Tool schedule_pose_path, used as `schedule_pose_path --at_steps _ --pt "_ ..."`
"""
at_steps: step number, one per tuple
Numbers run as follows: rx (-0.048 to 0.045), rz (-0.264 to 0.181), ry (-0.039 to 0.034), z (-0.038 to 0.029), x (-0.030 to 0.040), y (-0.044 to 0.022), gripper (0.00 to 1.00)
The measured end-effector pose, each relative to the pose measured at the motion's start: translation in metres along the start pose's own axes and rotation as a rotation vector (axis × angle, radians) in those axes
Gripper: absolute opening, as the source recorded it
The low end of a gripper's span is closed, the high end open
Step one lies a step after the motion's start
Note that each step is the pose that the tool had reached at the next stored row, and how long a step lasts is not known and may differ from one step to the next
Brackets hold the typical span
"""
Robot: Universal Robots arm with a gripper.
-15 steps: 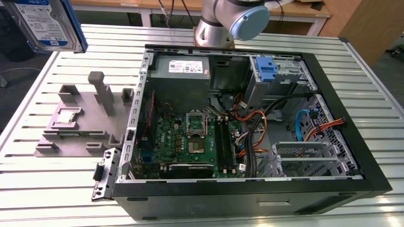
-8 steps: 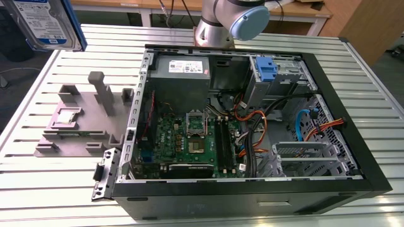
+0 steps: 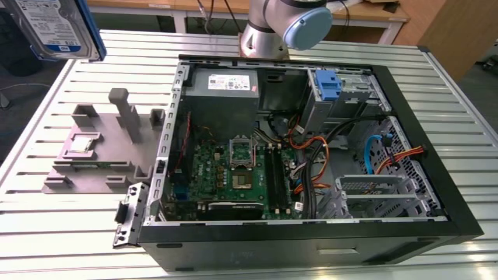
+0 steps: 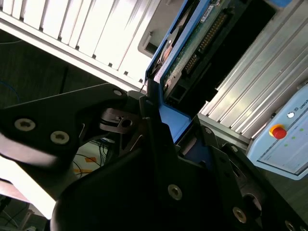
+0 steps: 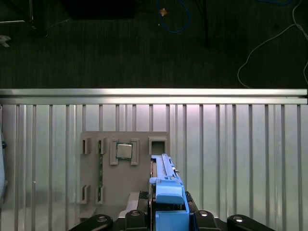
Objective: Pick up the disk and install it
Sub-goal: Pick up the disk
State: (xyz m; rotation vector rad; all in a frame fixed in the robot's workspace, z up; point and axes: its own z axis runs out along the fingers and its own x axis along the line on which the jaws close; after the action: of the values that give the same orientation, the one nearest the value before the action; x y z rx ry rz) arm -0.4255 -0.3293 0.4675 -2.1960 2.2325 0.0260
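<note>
Your gripper (image 4: 169, 124) is clamped on the disk (image 3: 56, 28), its jaws pinching the blue carrier frame by one end, and the drive hangs in the air at the exterior view's far left, well apart from the computer case (image 3: 460, 192). The grip sits at the carrier's end, so the drive's weight probably levers against the pads. Travel smoothly, keep the drive from swinging, and line its long edges up with the drive cage (image 3: 365, 87) before closing in. I judge the orange cables (image 3: 319, 157) beside that cage to be the likeliest snag.

The case lies open on the slatted table (image 3: 467, 116). It holds the motherboard (image 3: 233, 175), the power supply (image 3: 225, 81) and the cage, which has a blue tab (image 3: 330, 87). The grey fixture (image 3: 86, 169) beside it carries a processor chip (image 5: 124, 151) in one pocket and a narrow green board (image 5: 100, 171) in a slot.
</note>
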Motion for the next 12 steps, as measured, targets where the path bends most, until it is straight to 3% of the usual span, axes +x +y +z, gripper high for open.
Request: schedule_pose_path --at_steps 12 --pt "0.0001 0.0 0.0003 -0.0089 -0.0002 0.0 0.37"
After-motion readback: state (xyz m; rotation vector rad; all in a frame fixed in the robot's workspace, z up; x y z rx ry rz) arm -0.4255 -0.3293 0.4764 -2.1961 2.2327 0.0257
